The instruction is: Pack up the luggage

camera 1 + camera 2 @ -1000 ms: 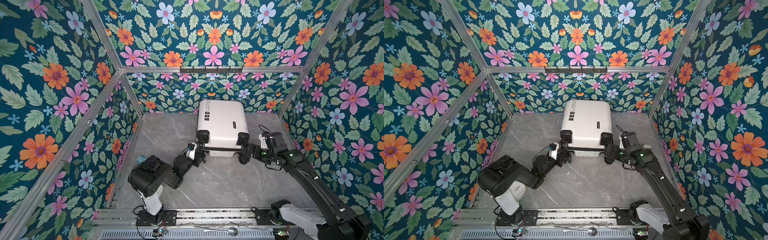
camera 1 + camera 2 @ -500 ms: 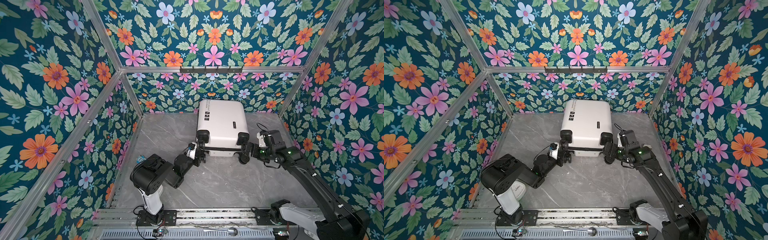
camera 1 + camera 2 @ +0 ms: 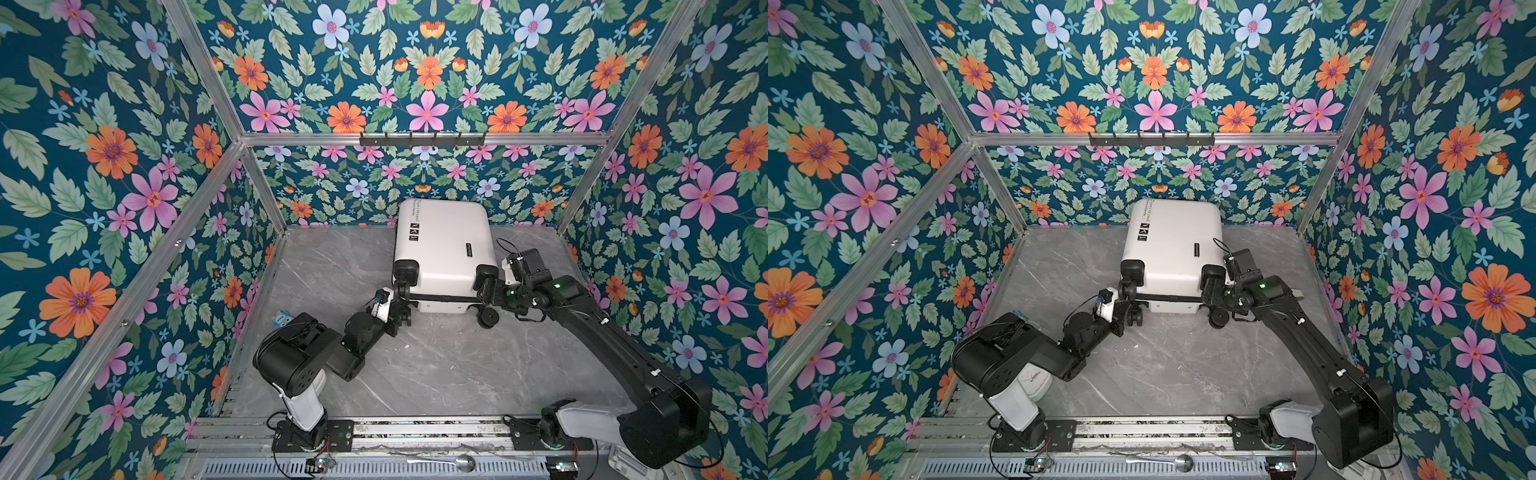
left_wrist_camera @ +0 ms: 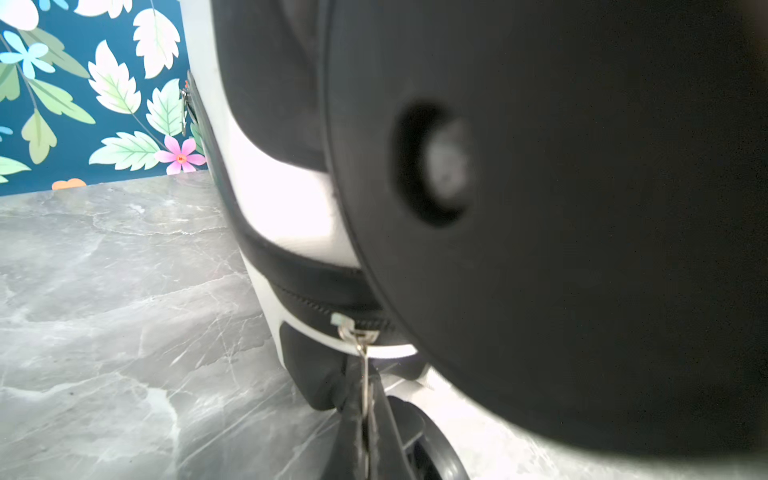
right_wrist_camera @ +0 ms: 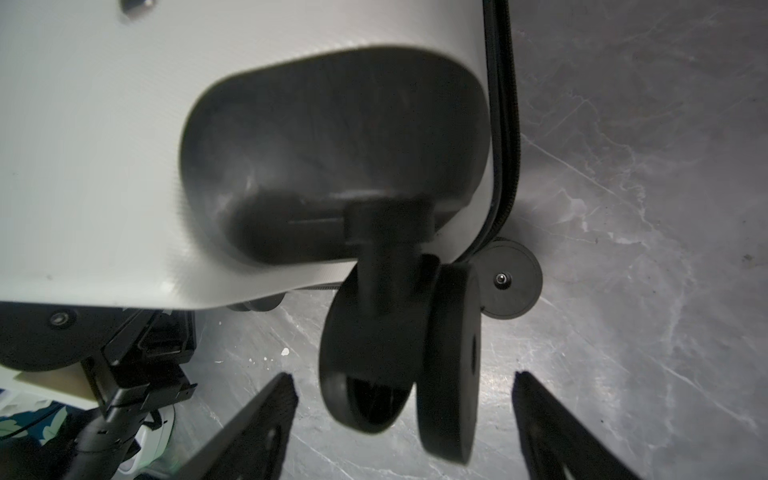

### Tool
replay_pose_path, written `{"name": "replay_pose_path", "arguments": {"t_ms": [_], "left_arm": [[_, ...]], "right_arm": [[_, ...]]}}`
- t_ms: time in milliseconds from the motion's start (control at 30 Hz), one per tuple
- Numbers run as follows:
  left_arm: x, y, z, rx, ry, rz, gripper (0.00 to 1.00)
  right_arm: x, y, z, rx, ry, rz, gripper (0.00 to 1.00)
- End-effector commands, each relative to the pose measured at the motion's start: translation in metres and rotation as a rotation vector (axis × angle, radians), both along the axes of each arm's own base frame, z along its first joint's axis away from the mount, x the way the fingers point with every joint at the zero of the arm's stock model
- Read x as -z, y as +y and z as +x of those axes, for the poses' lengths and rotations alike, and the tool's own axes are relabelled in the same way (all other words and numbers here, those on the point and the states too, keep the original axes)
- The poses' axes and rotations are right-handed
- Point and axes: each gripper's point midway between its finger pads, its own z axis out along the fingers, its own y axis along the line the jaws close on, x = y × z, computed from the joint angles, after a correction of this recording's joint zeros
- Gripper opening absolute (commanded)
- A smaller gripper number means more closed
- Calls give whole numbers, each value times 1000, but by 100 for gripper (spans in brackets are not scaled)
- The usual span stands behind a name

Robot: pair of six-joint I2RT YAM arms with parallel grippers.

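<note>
The luggage (image 3: 444,245) is a white hard-shell suitcase lying shut and flat at the back of the grey marble table, seen in both top views (image 3: 1173,245). Its black wheels point toward the front. My left gripper (image 4: 365,386) is at the near-left wheel corner (image 3: 401,309), shut on the metal zipper pull (image 4: 360,353) that hangs from the black zipper band. My right gripper (image 5: 403,378) is at the near-right corner (image 3: 486,291). It stands open with its fingers on either side of the upper twin wheel (image 5: 399,353), a gap showing on both sides.
A white alarm clock (image 3: 1034,380) lies under the left arm near the left wall. A small blue object (image 3: 281,319) sits behind that arm. A spoon (image 3: 457,461) rests on the front rail. A hook rack (image 3: 422,139) hangs on the back wall. Floral walls close three sides.
My right wrist has shifted slightly toward the back, alongside the luggage's near-right wheels. The left gripper stays at the near-left corner with hardly any movement.
</note>
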Motion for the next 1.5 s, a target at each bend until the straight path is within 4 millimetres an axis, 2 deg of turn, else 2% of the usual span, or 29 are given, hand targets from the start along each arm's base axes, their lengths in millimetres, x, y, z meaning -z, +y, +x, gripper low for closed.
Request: {"name": "replay_pose_path", "arguments": {"t_ms": [0,333,500,867,1133,1467], "left_arm": [[-14,-1,-1,2,-61,2,0],[-25,-9,-12,0,-128,83,0],[-27,-21,-21,20,-146,122,0],[-43,-62,-43,82,-197,120,0],[-41,-96,-57,170,-186,105,0],[-33,-143,-81,305,-160,79,0]], "right_arm": [[-1,2,6,-11,-14,-5,66],[-4,8,8,-5,-13,33,18],[-4,13,7,-4,-5,56,1],[-9,34,1,-54,-8,6,0],[-7,48,-2,-77,-4,14,0],[-5,52,-4,-84,-2,30,0]]}}
